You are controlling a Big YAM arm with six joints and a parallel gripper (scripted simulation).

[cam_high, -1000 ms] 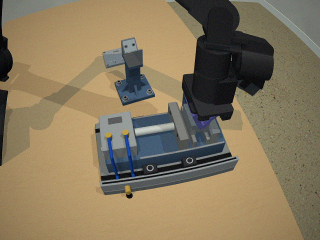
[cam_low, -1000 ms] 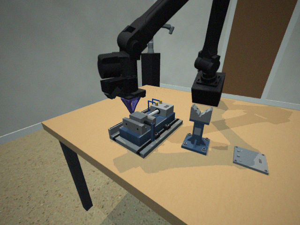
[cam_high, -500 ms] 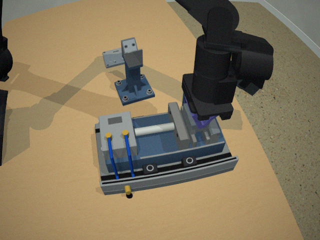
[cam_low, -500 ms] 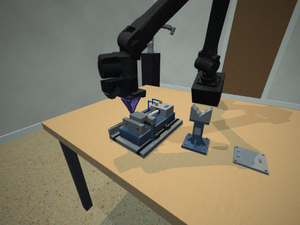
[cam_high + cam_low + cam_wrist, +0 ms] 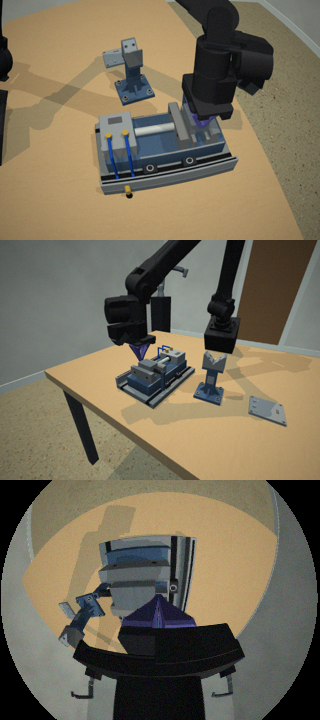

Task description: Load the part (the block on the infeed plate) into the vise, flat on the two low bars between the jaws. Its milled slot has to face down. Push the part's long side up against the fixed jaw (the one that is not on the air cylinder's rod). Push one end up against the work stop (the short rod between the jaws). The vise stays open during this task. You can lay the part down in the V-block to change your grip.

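My gripper is shut with nothing between its purple fingers. The tips point down over the far end of the open vise, in the gap between the jaws. The gripper also shows in the exterior view and in the wrist view. A grey block that looks like the part lies between the moving jaw and the fixed jaw. My wrist partly hides it, so I cannot tell where its slot faces or whether it touches the fixed jaw. A short grey piece stands between the jaws.
The V-block on its blue stand has nothing in it. The infeed plate lies bare beyond it. The air cylinder with its blue hoses and rod takes up the vise's left end. The table edge runs close on the right.
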